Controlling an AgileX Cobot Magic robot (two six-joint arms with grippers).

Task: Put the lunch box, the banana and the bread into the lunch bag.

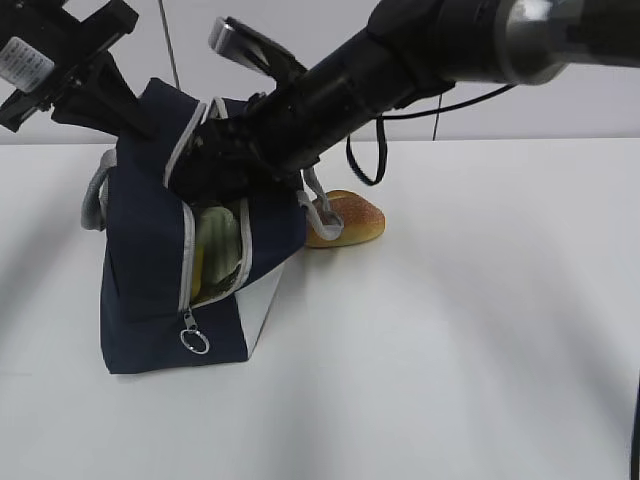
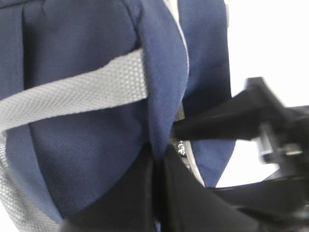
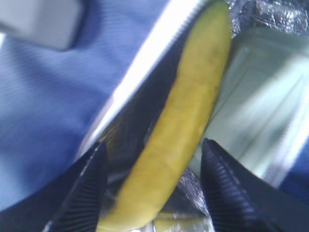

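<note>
Work surface: a white table (image 1: 450, 380), matte and uniform, filling the lower two thirds of the exterior view. Its rear edge (image 1: 540, 139) runs level across the frame. Soft grey shadows (image 1: 40, 270) lie on the tabletop at left, and fainter bands cross the near foreground.

Background: a plain pale grey wall (image 1: 570, 110) stands directly behind the table. One thin dark cord (image 1: 171, 45) hangs vertically in front of it at upper left.

Left wrist view: a bright white area (image 2: 270, 43) at right; whether table or wall cannot be determined.
</note>
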